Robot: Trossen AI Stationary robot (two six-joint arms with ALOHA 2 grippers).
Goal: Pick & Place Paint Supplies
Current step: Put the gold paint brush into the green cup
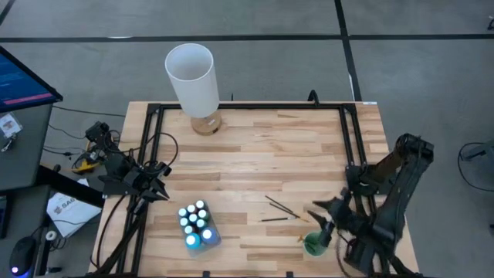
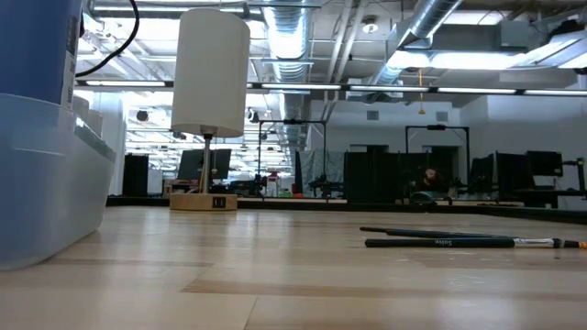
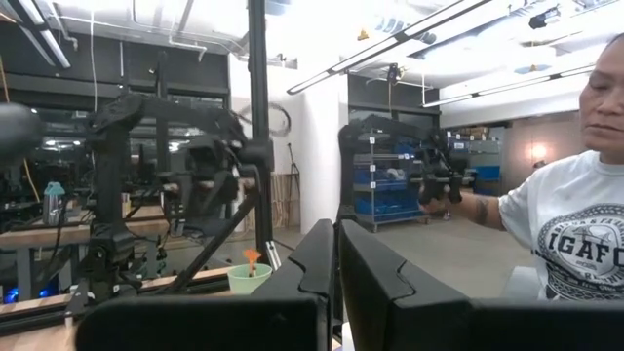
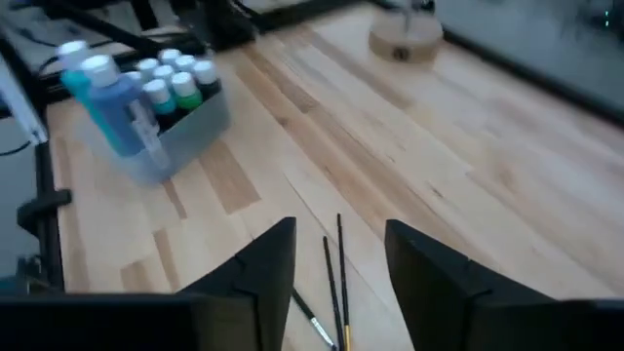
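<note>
Nearby, three brushes (image 1: 279,208) lie flat, two slanting toward the desk's (image 1: 255,147) right edge; right gripper (image 4: 339,255) spread above, left gripper (image 3: 336,255) pressed together.

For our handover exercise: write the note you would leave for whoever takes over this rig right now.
Left gripper: shut, empty, parked at the table's left edge.
Right gripper: open, empty, above the brushes near the green cup.
Bottles: standing in the clear bin at front centre.
Done: bottles binned; something orange stands in the cup.
Left: the brushes loose on the table.
</note>
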